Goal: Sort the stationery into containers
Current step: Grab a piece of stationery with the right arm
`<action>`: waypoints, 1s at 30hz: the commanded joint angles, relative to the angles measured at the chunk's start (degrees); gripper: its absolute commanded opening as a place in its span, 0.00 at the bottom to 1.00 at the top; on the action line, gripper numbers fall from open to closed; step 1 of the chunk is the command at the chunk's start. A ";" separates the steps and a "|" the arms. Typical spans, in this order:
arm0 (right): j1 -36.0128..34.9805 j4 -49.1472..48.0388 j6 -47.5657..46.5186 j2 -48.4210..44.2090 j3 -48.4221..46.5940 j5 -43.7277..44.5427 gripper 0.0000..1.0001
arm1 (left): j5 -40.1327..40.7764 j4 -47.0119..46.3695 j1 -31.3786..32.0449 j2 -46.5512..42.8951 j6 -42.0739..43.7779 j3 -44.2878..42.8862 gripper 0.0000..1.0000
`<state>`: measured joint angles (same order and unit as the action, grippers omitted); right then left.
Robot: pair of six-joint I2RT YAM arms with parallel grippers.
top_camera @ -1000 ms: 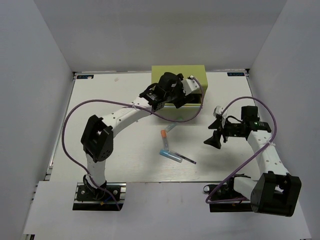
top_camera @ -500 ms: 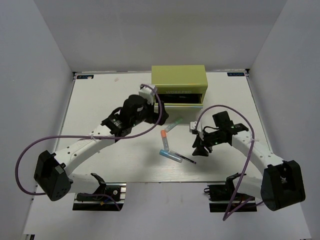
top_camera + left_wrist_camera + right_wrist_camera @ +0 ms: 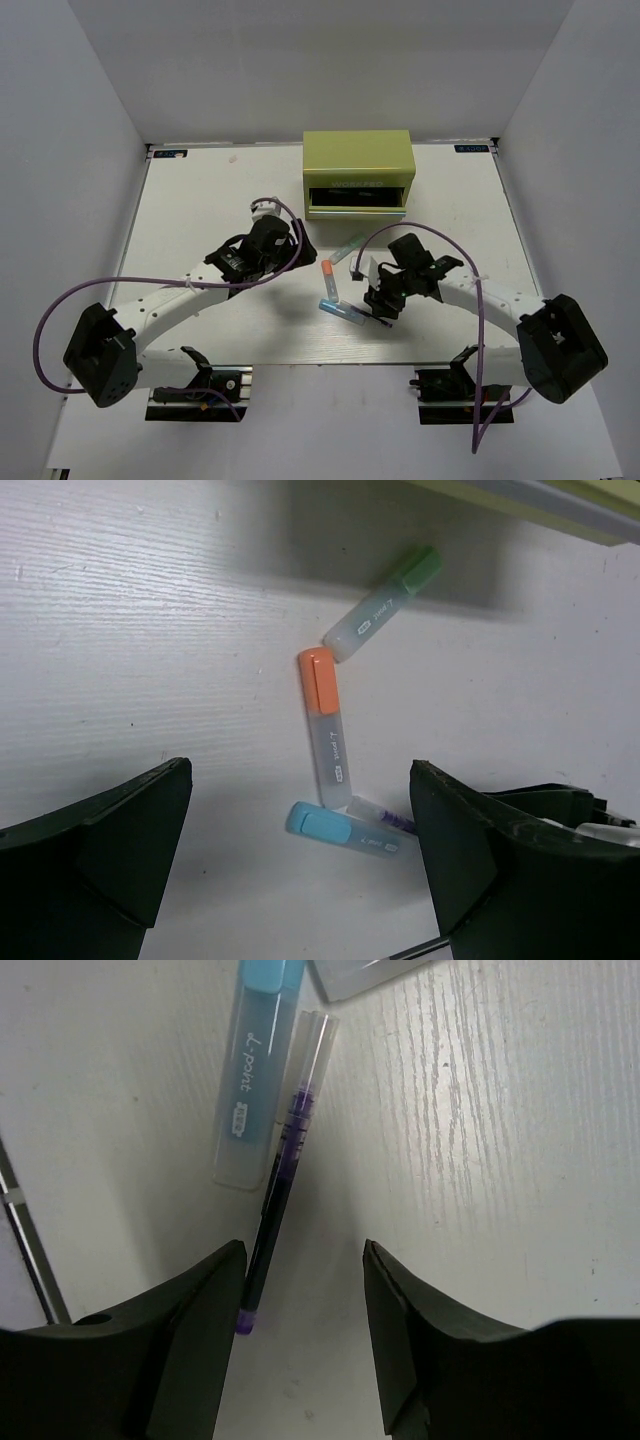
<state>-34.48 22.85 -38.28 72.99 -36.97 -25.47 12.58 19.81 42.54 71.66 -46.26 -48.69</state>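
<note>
Several pieces of stationery lie mid-table: a mint-green highlighter, an orange-capped one, a light-blue one and a purple pen. My left gripper hovers wide open to their left, holding nothing. My right gripper sits low over the purple pen's tail. Its jaws are partly open, and the pen lies against the inner edge of the left finger. The container, a lime-green toolbox, stands behind with one drawer pulled out.
The toolbox's front edge shows at the top of the left wrist view, just beyond the mint-green highlighter. Purple cables loop off both arms over the white table. Grey walls close in the left, right and back sides.
My left arm has pulled back from the toolbox drawer to the near left of the pens. My right arm has swung left and down onto the pens, its jaws narrower than before.
</note>
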 commanded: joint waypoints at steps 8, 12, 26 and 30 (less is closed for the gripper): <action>-5.68 -6.77 7.17 2.42 1.73 8.51 0.57 | 4.65 2.95 -0.01 -4.50 -5.68 0.96 1.00; -7.18 -7.55 8.22 2.33 3.04 9.47 0.57 | 4.65 2.95 -0.01 -5.12 -6.91 2.90 1.00; -11.75 -13.97 13.76 5.14 6.47 22.57 0.32 | 4.65 4.09 -0.01 -5.12 -11.57 2.90 1.00; -11.49 -13.62 13.59 4.44 7.09 21.88 0.09 | 3.51 3.57 -0.01 -4.60 -12.19 3.42 1.00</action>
<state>-46.15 7.14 -25.06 76.58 -32.32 -6.26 16.47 23.51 42.54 67.92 -57.28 -45.71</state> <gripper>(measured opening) 0.130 0.995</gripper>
